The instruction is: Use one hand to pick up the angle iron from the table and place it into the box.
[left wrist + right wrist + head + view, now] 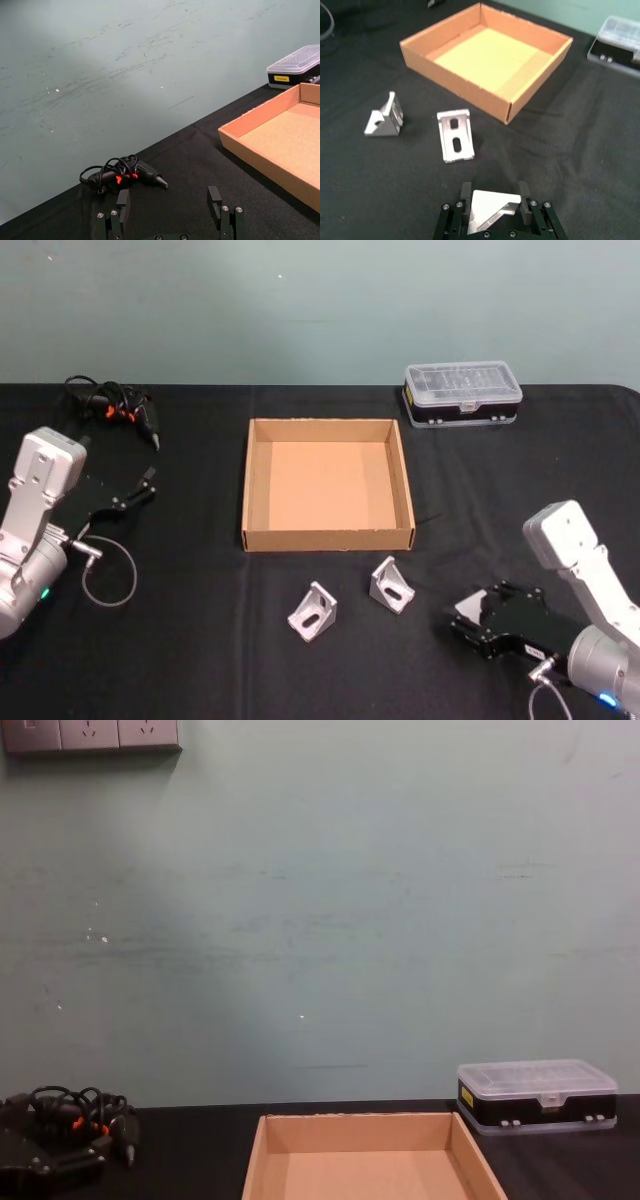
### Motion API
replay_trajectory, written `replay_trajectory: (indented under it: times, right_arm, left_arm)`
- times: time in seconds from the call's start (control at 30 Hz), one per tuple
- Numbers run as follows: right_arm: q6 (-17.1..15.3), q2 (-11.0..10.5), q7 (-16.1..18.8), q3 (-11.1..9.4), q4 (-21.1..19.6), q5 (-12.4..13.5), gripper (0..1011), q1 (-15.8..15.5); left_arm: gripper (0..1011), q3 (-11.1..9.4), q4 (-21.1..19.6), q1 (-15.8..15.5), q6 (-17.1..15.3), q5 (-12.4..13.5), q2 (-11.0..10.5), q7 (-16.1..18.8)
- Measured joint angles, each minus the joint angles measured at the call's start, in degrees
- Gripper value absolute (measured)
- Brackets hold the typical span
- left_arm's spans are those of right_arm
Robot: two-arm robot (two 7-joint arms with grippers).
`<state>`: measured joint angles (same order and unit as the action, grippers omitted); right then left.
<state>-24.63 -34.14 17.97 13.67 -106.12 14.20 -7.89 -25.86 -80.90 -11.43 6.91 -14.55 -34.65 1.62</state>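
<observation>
Right wrist view tells me the most: my right hand (494,195) is pinching an angle iron (487,210). One slim finger presses on each side of it, and its flat silver face is turned up toward the camera. I grip it across its narrow width, I think, so the fingers bear on parallel faces and the piece cannot twist out on the way. In the head view this hand sits low at the front right of the table (200,640). I cannot tell whether the piece is clear of the cloth yet.

The box (326,538) lies ahead and to my left, open-topped and holding nothing. It is near enough for one arm to reach. Its near wall is low, so the carry should need only a modest lift before moving across.

Two more pieces lie between me and the box. A second angle iron (392,585) stands just in front of the near wall, and a third angle iron (312,612) lies a little to its left. I judge my path should pass above them rather than sweep through.

My left hand (140,488) rests spread and idle at the far left, close to the black corded tool.
</observation>
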Motion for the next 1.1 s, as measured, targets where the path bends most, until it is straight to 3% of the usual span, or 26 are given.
replay_trajectory:
  times: [0.2, 0.4, 0.6, 0.73, 0.83, 0.9, 1.1]
  right_arm:
    - [1.0, 1.6, 0.0, -1.0, -1.5, 0.2, 563, -0.2]
    - [0.9, 4.0, 0.0, -0.6, -1.3, 0.6, 563, 3.5]
    - [-0.3, 7.1, 1.5, 0.8, 2.5, 2.3, 563, 11.3]
    - [-1.0, 9.4, 2.5, 2.6, 7.5, 3.4, 563, 18.0]
    - [-1.2, 10.5, 2.9, 3.9, 10.3, 3.5, 562, 21.3]
    - [-1.2, 11.9, 3.2, 5.8, 14.0, 3.2, 563, 25.3]
    - [-0.8, 14.2, 3.3, 8.7, 20.4, 2.1, 563, 30.8]
  left_arm:
    - [1011, 0.0, 0.0, 0.0, 0.0, 0.0, 0.0, 0.0]
    - [1011, 0.0, 0.0, 0.0, 0.0, 0.0, 0.0, 0.0]
    - [1011, 0.0, 0.0, 0.0, 0.0, 0.0, 0.0, 0.0]
    - [1011, 0.0, 0.0, 0.0, 0.0, 0.0, 0.0, 0.0]
    - [1011, 0.0, 0.0, 0.0, 0.0, 0.0, 0.0, 0.0]
    - [1011, 0.0, 0.0, 0.0, 0.0, 0.0, 0.0, 0.0]
    - [1011, 0.0, 0.0, 0.0, 0.0, 0.0, 0.0, 0.0]
